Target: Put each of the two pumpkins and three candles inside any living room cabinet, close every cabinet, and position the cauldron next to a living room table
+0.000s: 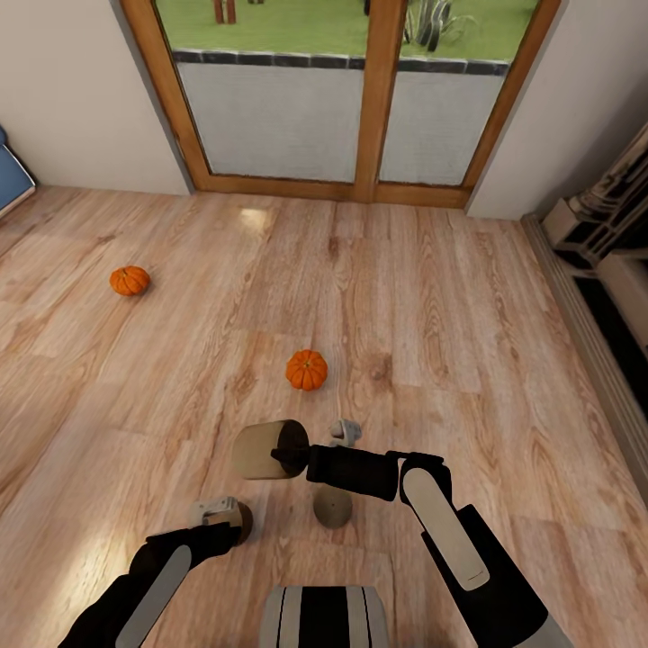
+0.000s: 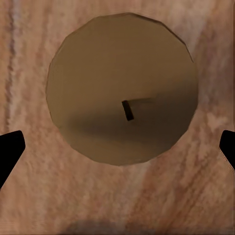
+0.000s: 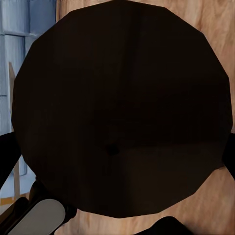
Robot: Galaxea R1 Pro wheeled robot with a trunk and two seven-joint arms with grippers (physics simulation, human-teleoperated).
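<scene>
Two orange pumpkins lie on the wooden floor, one at the far left (image 1: 130, 281) and one near the middle (image 1: 307, 370). My right gripper (image 1: 290, 450) is shut on a tan candle (image 1: 261, 450), held sideways above the floor; its dark end face (image 3: 117, 112) fills the space between the fingers. A second candle (image 1: 333, 508) stands on the floor below that arm. My left gripper (image 1: 220, 515) points down over a third candle (image 2: 122, 88) standing upright on the floor; the fingertips (image 2: 10, 147) are spread wide on either side of it, not touching. The cabinet, table and cauldron are out of view.
A glass door in a wooden frame (image 1: 373, 99) closes the far wall. A blue object (image 1: 13, 175) sits at the left edge. A pale unit (image 1: 598, 225) with a dark strip below it runs along the right wall. My trunk (image 1: 324, 616) is at the bottom.
</scene>
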